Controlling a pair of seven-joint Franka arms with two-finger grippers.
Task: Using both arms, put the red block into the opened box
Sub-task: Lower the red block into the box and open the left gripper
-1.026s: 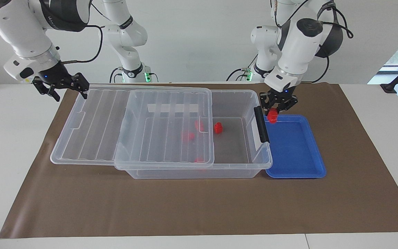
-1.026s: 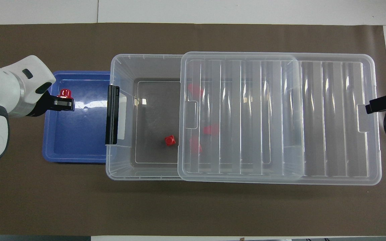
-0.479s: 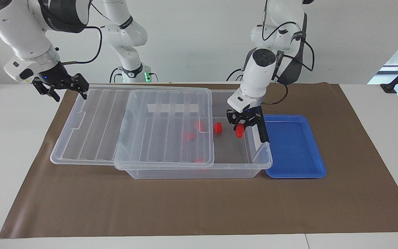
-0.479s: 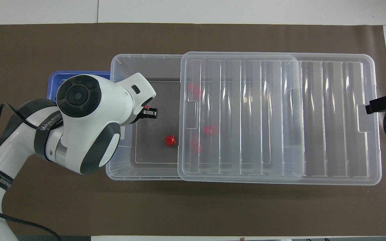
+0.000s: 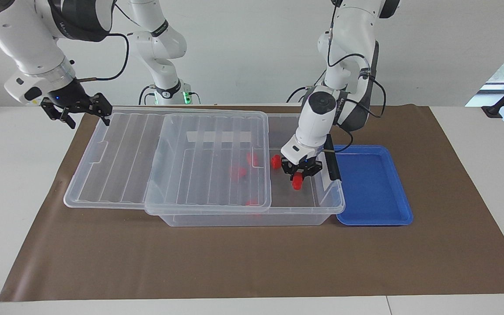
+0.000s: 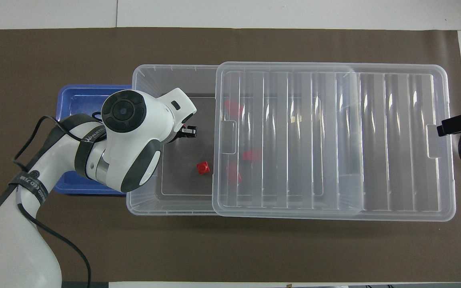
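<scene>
Left pincer (image 5: 298,176) is clamped on the red block (image 5: 297,182) inside the open end of the box (image 5: 252,218). A high release risks a bounce; the latch bar (image 5: 331,159) is close. Right pincer (image 5: 79,109) waits spread at the lid (image 5: 116,153) edge, holding nothing.

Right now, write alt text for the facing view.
The left gripper holds a red block down inside the open end of the clear box, whose lid is slid aside. The right gripper waits, jaws open, at the lid's edge beside a blue tray-free end.

Left arm: reaches forward and down, wrist bent steeply, left gripper (image 5: 298,176) pointing down with fingertips clamped (something small and red between them). Right arm: waiting, right gripper (image 5: 78,109) fingers spread wide, pointing down.
</scene>
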